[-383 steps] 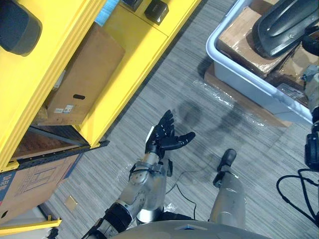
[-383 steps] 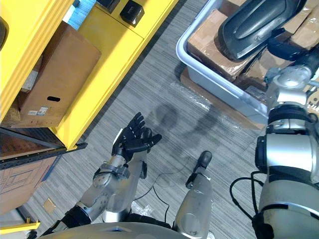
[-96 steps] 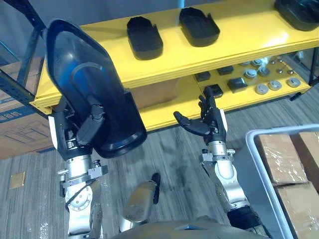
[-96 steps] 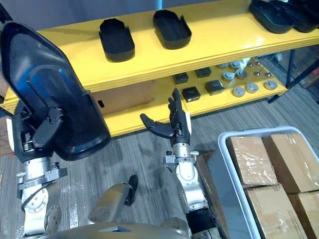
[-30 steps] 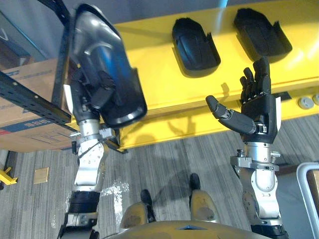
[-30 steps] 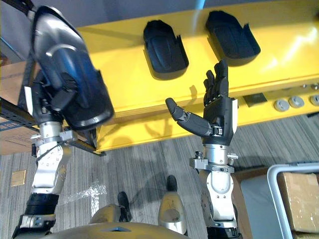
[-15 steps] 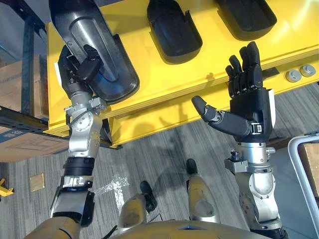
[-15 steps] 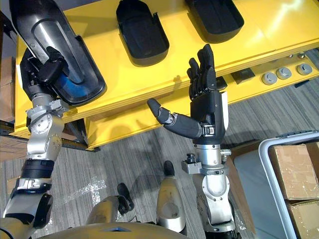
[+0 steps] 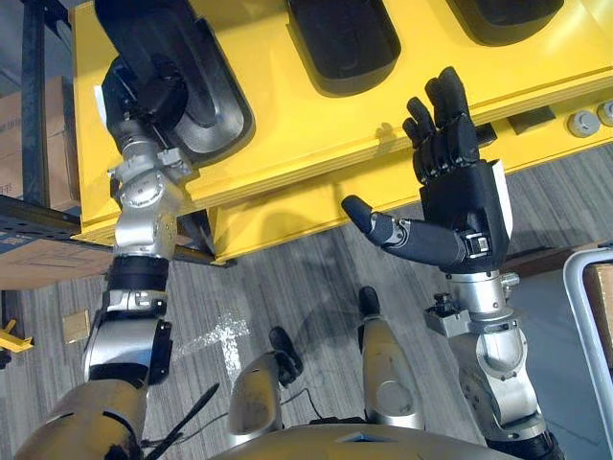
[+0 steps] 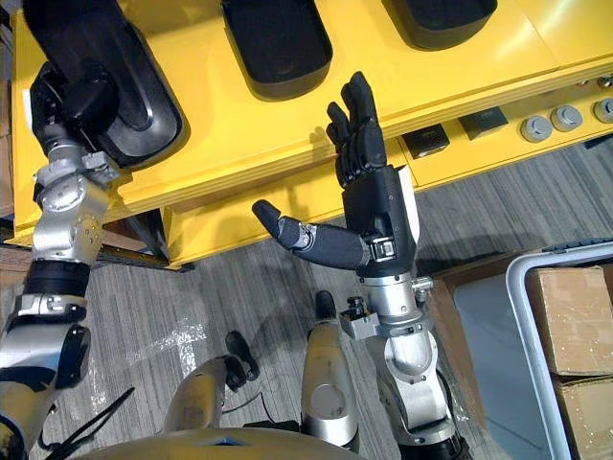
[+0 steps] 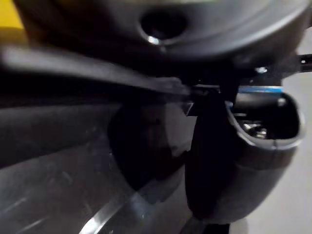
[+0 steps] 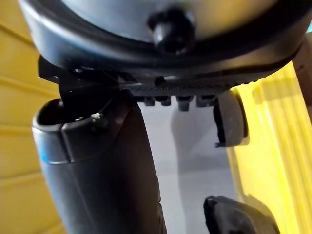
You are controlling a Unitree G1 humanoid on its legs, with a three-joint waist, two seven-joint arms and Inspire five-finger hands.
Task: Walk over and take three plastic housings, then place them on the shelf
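Plastic housing (image 9: 153, 24), glossy black, over yellow shelf (image 9: 297, 120), left hand (image 9: 153, 94) fingers grasping it, right hand (image 9: 462, 216) released

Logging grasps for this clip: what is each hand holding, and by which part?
The left hand grips the black housing by its left side, over the yellow shelf. The right hand is open and empty.

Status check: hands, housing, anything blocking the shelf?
Left hand shut on black housing, over left end of yellow shelf. Right hand open, raised, holding nothing. Two housings lie further right, apart from it.
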